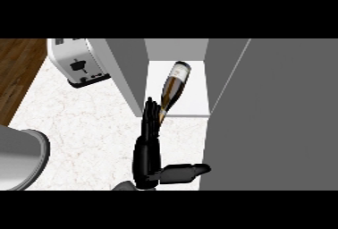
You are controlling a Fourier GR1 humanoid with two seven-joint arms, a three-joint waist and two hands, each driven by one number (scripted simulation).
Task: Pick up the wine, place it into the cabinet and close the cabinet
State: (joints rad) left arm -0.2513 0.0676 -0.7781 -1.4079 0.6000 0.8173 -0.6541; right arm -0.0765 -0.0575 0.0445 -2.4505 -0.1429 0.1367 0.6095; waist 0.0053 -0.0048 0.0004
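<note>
At cabinet (178,53) mouth: wine (174,87), tilted, base inward, neck over shelf's front edge. One hand (152,123) shows (side unclear), fingers straight beside bottle neck. Advice: push along the bottle's axis, then swing door (277,112) shut.

We see a wine bottle (173,88) of dark brown glass with a pale cream label near its base and a tan cap. The hand (150,134) below it is glossy black. The cabinet (277,112) shows flat mid-grey panels, its inner shelf (195,96) white. The counter (99,129) is white marble threaded with faint reddish-grey veins. The toaster (76,60) is silver-white with a black lever and a black base. We note dark brown wood grain on the floor (16,71), and a plain light-grey rounded object (20,156) at the left edge.
</note>
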